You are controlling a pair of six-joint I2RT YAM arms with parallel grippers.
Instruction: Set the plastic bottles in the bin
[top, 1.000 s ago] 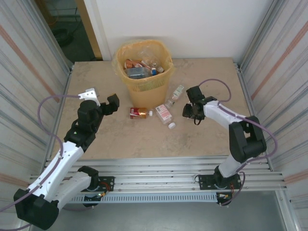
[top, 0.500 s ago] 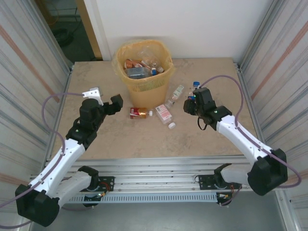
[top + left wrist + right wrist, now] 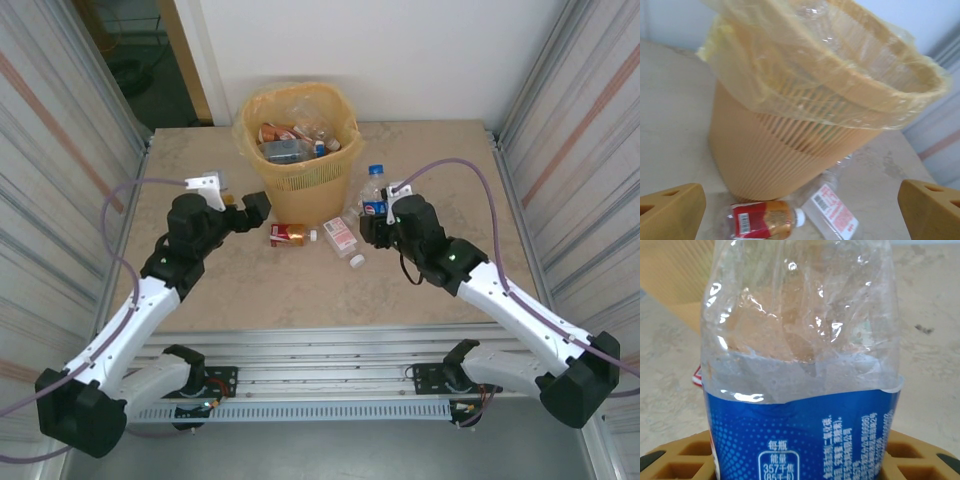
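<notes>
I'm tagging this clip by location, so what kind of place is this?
Probably a lab robot test cell: ribbed side panels wall in a beige stone-look table, and both arm bases are bolted to aluminium rails at its near edge.

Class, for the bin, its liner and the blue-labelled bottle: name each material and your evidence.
Bin: rigid matte orange-yellow plastic, seemingly; moulded ribs. Liner: thin translucent yellow film; it wrinkles and glints. Blue-labelled bottle: clear glossy thin plastic, likely; creased, with highlights.

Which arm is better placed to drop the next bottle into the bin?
Right: the right pincer is shut on the blue-labelled bottle, raised beside the bin. The left pincer is open and empty, near the red-labelled bottle.
</notes>
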